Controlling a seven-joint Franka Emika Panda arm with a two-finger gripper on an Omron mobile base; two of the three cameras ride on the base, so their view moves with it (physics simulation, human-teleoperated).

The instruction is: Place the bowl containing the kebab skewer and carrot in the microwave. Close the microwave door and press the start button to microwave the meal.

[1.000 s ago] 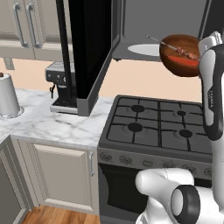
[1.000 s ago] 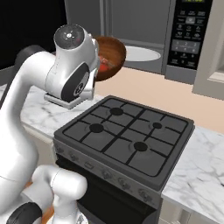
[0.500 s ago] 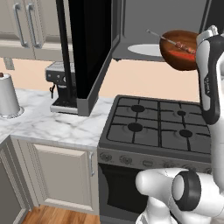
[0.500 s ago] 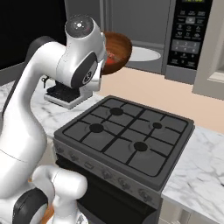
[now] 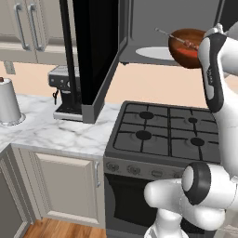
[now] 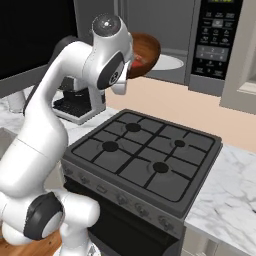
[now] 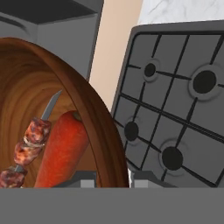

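My gripper (image 7: 114, 182) is shut on the rim of the reddish-brown bowl (image 7: 89, 109), one finger on each side of its wall. Inside lie the kebab skewer (image 7: 29, 142) and the orange-red carrot (image 7: 65, 148). The bowl (image 5: 185, 47) hangs tilted at the mouth of the open microwave (image 5: 172, 21), still in front of the white turntable (image 5: 155, 53). The skewer (image 5: 176, 38) pokes out to the left past the rim. From the right base, the bowl (image 6: 146, 51) sits in front of the turntable (image 6: 172, 62). The black microwave door (image 5: 95, 51) stands swung wide open to the left.
The black gas stove (image 5: 172, 135) lies directly below the bowl. A coffee machine (image 5: 65, 90) stands on the marble counter under the open door, and a white paper towel roll is at far left. The microwave's control panel (image 6: 214, 40) is right of the opening.
The arm has lifted the bowl and carried it closer to the microwave opening, still short of the turntable. The door has not moved.
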